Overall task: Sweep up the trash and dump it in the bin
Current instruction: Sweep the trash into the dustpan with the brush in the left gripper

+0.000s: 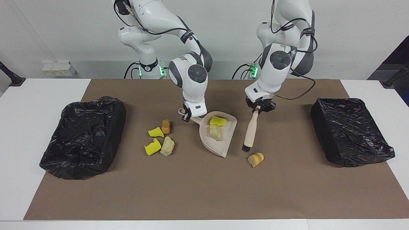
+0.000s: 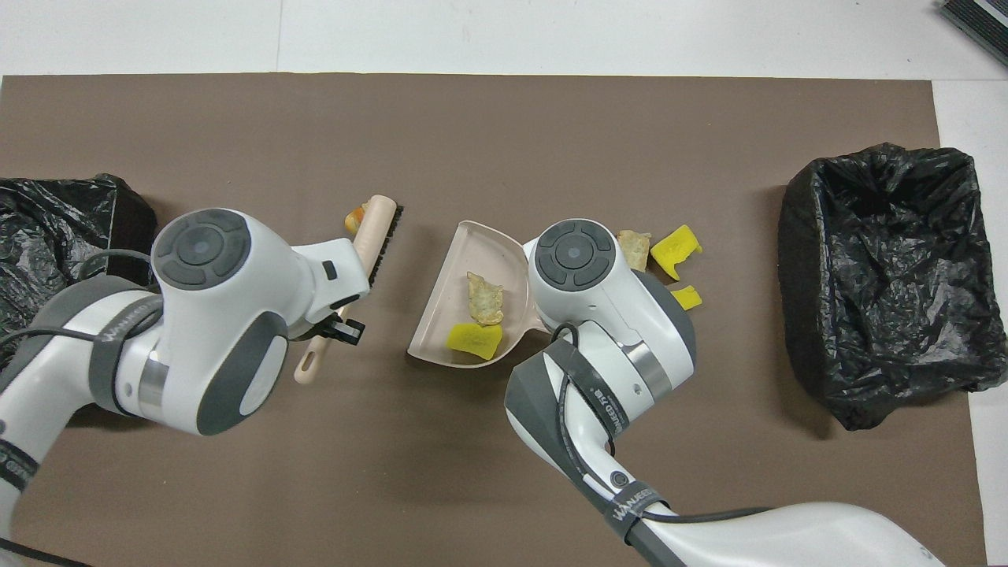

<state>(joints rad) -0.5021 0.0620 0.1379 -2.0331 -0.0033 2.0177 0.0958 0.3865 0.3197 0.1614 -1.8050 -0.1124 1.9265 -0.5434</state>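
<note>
On the brown mat (image 1: 204,191) that covers the table's middle, the dustpan (image 1: 223,140) lies near the centre, its handle toward the right arm's end and its wide mouth pointing toward the left arm's end, slanted a little away from the robots. The right gripper (image 1: 186,117) is clenched on that handle. Two pieces of trash lie in the pan: a yellow sponge chunk (image 1: 218,121) close to the handle and a pale lump (image 1: 215,132) just past it. The left gripper (image 1: 258,109) is clamped on the top of the brush (image 1: 250,131), whose long axis runs away from the robots, nearly level, its dark bristles held up above the mat just beside the pan's mouth. An orange-brown piece (image 1: 256,159) lies on the mat near the bristles, farther from the robots. Four more pieces sit in a cluster beside the pan toward the right arm's end: two yellow chunks (image 1: 156,132), a brown lump (image 1: 165,126) and a tan lump (image 1: 167,147). Two bins lined with black bags stand near the mat's two short edges, one (image 1: 84,135) at the right arm's end and one (image 1: 350,131) at the left arm's.
</note>
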